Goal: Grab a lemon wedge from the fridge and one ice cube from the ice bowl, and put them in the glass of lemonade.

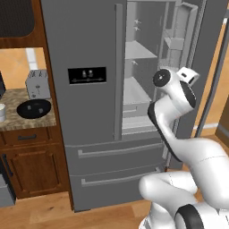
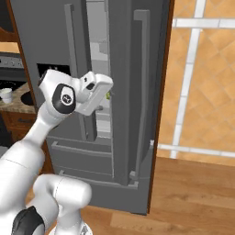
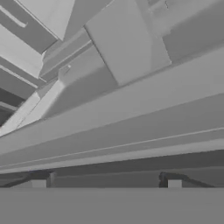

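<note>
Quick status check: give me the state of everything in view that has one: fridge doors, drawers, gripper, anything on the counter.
fridge: right door open, left door shut
lower drawers: both shut
gripper: open, holding nothing, at the inner edge of the right door
glass of lemonade: upright on the counter
toaster: upright, slots empty

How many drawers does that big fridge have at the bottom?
2. Both sit below the fridge doors, stacked: the upper drawer just under the doors, the lower drawer beneath it near the floor. The arm hides their right ends.

Toaster (image 1: 38,83), black plate (image 1: 34,108) on counter (image 1: 27,120)
</note>
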### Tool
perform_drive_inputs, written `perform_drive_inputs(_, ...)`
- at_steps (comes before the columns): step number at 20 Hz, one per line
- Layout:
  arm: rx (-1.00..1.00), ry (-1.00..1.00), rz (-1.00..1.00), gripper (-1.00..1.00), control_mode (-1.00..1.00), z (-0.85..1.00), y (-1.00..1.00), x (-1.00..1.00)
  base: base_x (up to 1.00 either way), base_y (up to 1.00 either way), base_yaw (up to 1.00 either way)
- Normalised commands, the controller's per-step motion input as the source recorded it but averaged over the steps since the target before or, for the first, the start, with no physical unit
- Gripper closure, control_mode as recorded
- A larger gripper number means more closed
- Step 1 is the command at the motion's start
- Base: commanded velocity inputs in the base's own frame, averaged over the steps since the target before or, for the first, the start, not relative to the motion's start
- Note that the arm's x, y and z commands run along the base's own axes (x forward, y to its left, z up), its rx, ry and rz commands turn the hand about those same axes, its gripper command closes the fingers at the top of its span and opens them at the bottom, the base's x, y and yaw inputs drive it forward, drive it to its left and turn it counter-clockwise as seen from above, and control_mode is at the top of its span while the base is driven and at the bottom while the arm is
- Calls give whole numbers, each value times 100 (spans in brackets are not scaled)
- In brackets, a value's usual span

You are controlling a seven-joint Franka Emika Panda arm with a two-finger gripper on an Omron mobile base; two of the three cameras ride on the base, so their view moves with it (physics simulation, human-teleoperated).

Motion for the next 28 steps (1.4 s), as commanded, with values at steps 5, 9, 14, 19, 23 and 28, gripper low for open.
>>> perform_drive_inputs(5, 0, 1, -11, -100, -100, -21, -81, 0, 0, 0, 0)
perform_drive_inputs(9, 0, 0, -15, -100, -100, -28, -99, -5, 0, 0, 0)
perform_drive_inputs(14, 0, 0, -14, -100, -100, -30, -96, -9, 0, 0, 0)
perform_drive_inputs(19, 1, -7, -4, -100, -100, 4, -35, -45, 0, 0, 0)
perform_drive_inputs(23, 2, -22, 3, -100, -100, 58, 41, -97, 0, 0, 0)
perform_drive_inputs(28, 0, -22, 7, -100, -100, 57, 81, -84, 0, 0, 0)
